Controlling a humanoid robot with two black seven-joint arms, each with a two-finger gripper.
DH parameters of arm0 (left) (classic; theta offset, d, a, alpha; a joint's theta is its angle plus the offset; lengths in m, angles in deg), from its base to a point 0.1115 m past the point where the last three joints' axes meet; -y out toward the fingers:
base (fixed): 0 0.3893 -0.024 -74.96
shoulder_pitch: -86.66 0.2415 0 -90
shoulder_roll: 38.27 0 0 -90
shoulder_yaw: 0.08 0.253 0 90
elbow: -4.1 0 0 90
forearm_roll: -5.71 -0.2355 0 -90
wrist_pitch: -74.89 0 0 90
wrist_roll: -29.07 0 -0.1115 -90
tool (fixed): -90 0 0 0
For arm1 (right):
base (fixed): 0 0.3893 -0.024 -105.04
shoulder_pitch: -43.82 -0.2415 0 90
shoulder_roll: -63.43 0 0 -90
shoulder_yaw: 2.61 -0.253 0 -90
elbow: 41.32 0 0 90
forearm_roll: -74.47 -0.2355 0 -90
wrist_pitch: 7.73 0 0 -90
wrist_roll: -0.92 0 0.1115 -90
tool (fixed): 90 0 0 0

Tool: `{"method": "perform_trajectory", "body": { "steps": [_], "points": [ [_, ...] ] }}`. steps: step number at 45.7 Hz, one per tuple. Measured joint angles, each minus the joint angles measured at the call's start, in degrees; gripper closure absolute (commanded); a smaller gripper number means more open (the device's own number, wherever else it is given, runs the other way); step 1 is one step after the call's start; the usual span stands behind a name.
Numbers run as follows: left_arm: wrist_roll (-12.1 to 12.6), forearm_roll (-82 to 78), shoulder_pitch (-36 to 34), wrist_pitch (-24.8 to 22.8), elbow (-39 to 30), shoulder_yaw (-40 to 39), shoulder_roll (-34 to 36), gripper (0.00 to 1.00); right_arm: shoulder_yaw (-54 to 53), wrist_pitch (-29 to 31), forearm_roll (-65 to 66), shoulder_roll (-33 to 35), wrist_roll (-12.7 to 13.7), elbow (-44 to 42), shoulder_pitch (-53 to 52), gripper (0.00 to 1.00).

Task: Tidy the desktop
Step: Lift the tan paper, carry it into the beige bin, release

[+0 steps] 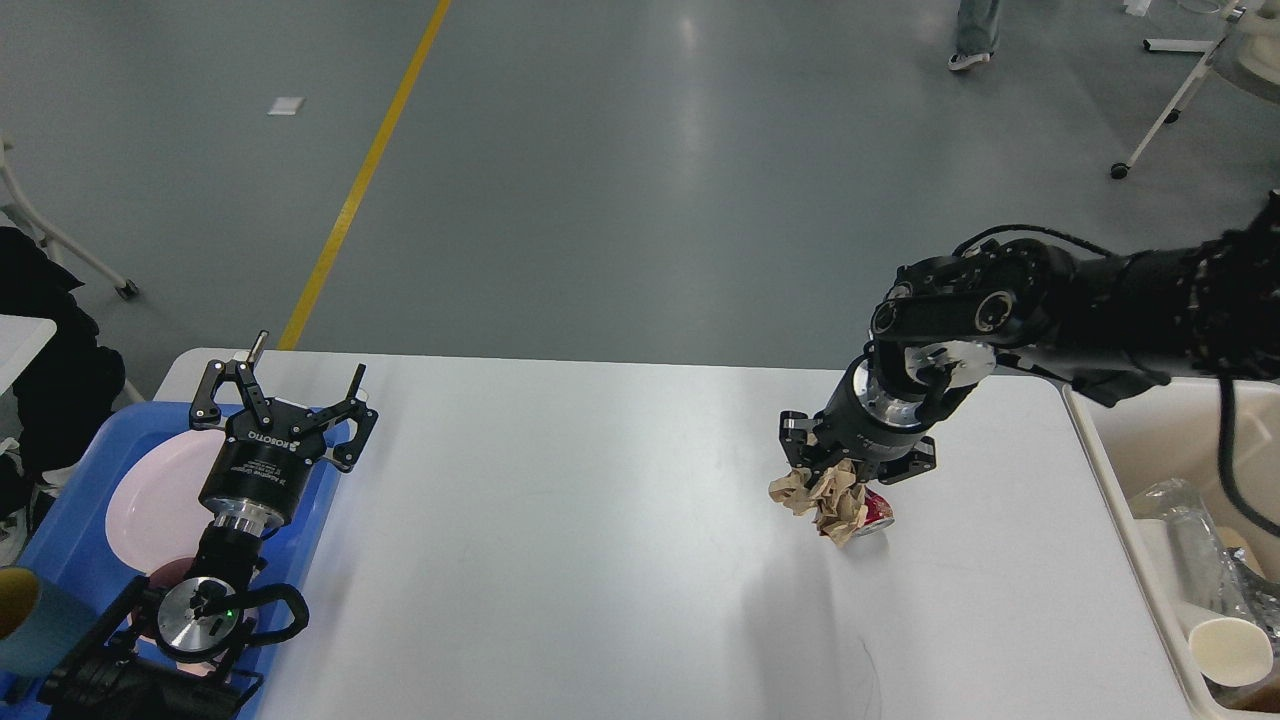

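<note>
White glossy counter (600, 560) with rounded corners; above it, right gripper (845, 480) clutches crumpled brown paper (825, 500); beside it, left gripper (290, 385) gapes wide.

A grey glossy floor (640, 150) reflects overhead light. A yellow line (362, 180) crosses it diagonally. A white wheeled frame (1165, 115) stands at the far right, with someone's shoe (968, 60) nearby.

At your left, a blue tray (80, 560) holds a pink plate (160, 490). At your right, a cream bin (1110, 470) contains a paper cup (1228, 650) and clear plastic (1185, 520). Beyond, a yellow line (365, 175) crosses the grey floor (650, 150).
</note>
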Motion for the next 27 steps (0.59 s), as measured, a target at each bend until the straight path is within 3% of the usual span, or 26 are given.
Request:
{"method": "perform_trajectory", "body": {
  "steps": [11,15,19,24,27],
  "points": [
    [0.0,0.0,0.0,0.0,0.0,0.0,0.0,0.03,10.6,12.9,-0.2,6.4,-2.9,10.0,-17.4,1.00],
    [0.0,0.0,0.1,0.0,0.0,0.0,0.0,0.03,18.3,15.2,-0.3,6.8,-5.6,13.2,-23.6,1.00],
    [0.0,0.0,0.1,0.0,0.0,0.0,0.0,0.04,25.9,16.1,-0.3,6.9,-10.6,15.8,-29.0,1.00],
    [0.0,0.0,0.1,0.0,0.0,0.0,0.1,0.03,34.4,16.6,-0.3,7.0,-19.3,18.9,-35.6,1.00],
    [0.0,0.0,0.1,0.0,0.0,0.0,0.1,0.03,38.1,16.7,-0.3,6.9,-23.2,21.5,-39.3,1.00]
  ]
}}
